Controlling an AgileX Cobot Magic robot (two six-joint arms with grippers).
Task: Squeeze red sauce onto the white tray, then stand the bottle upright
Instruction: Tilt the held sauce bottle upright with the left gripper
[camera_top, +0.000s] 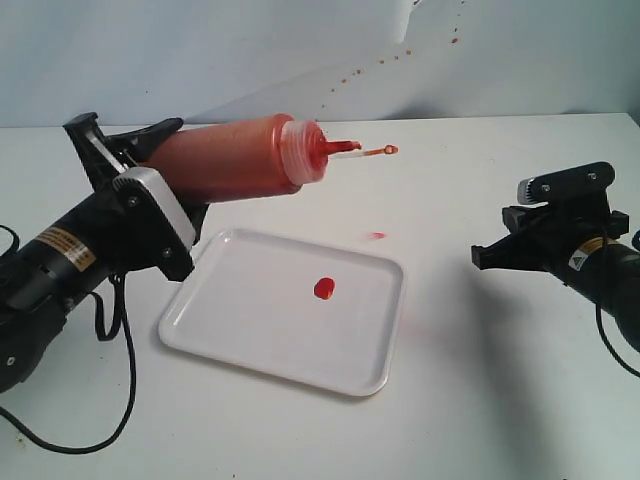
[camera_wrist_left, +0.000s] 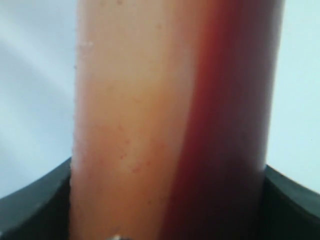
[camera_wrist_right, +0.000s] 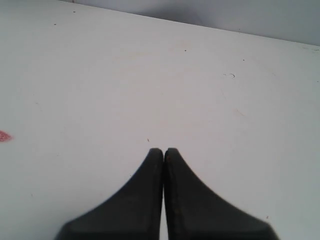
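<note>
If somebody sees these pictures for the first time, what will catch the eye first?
First, the bottle, held almost level in the air by the left gripper above the far left corner of the white tray, its red nozzle pointing right. Next, the single round blob of red sauce near the middle of the tray. The right gripper is shut on the right side, holding nothing.

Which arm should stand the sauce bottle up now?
Left. The left gripper holds the bottle sideways; red sauce lies on the white tray. The right gripper is shut, empty, far off.
</note>
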